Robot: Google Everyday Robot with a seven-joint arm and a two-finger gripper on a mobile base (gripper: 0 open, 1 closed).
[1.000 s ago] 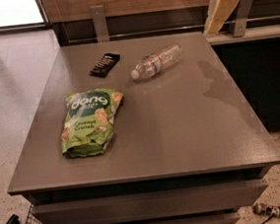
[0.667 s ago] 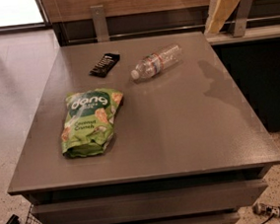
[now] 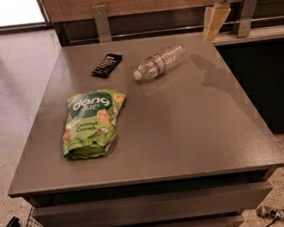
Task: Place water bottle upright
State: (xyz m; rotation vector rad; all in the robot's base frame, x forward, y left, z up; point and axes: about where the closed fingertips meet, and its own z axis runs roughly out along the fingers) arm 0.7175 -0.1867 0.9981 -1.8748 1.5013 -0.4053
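A clear water bottle [image 3: 159, 62] lies on its side toward the far edge of a grey counter [image 3: 195, 140], its white cap pointing to the near left and its base to the far right, so that its long axis runs on a diagonal across the surface; the robot's pincer [image 3: 214, 27] hangs in the air at the far right corner of the counter, above the surface and apart from the bottle, touching nothing; whether the pincer is spread or pressed together cannot be told from this view; the bottle lies to the left of the pincer and a little nearer the camera, with its base end the closer of the two and the cap end turned away; a green snack bag [image 3: 93, 121] lies flat well apart on the near left, and a small black packet [image 3: 107, 65] rests just to the left of the cap, neither of them between pincer and bottle; judged from this layout, the reach has already begun, and the coming move appears to call for a descent leftward and down to the ribbed body, closing across the diagonal axis rather than along it, before the bottle can be tipped onto its base.
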